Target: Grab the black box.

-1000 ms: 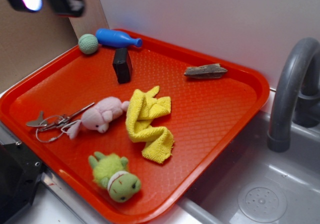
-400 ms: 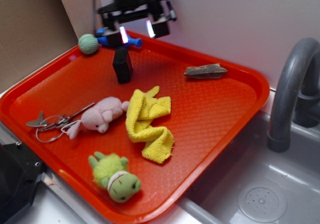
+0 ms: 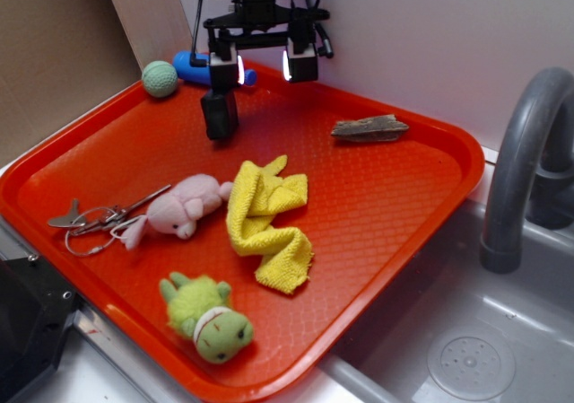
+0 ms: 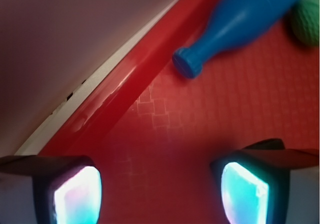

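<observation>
Exterior view: end effector [image 3: 262, 66] hung over the back of the red tray [image 3: 421, 197], fingers spread wide with both lit pads showing, nothing held. Black box [image 3: 220, 114] stood upright on the tray, below the end effector's left-hand finger as seen here; whether that finger touched the box top, can't tell. Blue bowling pin [image 3: 199, 68] and green ball [image 3: 159, 78] lay at the tray's far corner behind the box. Wood scrap [image 3: 369, 128] sat off to the right; yellow cloth [image 3: 266, 222], pink plush [image 3: 184, 206], keys [image 3: 99, 223] and green plush [image 3: 206, 317] sat nearer the camera. Faucet [image 3: 520, 165] stood over the sink at right.

Wrist view: 2 glowing pads [image 4: 77, 196] at the bottom corners, bare tray floor between them. Bowling pin [image 4: 235, 24] and ball [image 4: 306, 19] at top right. Box partly visible behind the right-hand pad.
</observation>
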Robot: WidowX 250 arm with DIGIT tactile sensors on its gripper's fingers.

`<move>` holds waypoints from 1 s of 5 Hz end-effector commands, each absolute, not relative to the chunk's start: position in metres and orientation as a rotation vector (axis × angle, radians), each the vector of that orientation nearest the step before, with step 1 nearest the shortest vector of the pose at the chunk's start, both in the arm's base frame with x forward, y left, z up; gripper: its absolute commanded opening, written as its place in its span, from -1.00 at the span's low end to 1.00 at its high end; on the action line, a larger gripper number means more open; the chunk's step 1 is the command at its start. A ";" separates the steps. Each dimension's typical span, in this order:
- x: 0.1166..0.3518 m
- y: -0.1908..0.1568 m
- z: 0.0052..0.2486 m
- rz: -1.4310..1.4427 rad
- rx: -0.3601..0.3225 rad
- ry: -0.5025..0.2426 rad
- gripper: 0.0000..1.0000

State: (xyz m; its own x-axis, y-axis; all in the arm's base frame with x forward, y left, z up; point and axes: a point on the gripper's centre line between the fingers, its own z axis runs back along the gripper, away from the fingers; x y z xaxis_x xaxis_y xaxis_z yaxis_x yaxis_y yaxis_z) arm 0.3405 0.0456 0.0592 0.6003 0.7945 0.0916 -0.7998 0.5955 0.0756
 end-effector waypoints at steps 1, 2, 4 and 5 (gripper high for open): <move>0.308 0.066 0.087 0.859 0.049 -0.125 1.00; 0.308 0.066 0.087 0.859 0.049 -0.125 1.00; 0.308 0.066 0.087 0.859 0.049 -0.125 1.00; 0.266 0.075 0.053 0.802 0.154 -0.023 1.00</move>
State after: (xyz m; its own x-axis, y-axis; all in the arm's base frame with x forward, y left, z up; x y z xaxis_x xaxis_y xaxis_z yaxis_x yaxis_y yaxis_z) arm 0.2747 0.0552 0.0547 0.7126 0.6961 0.0878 -0.7010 0.7010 0.1314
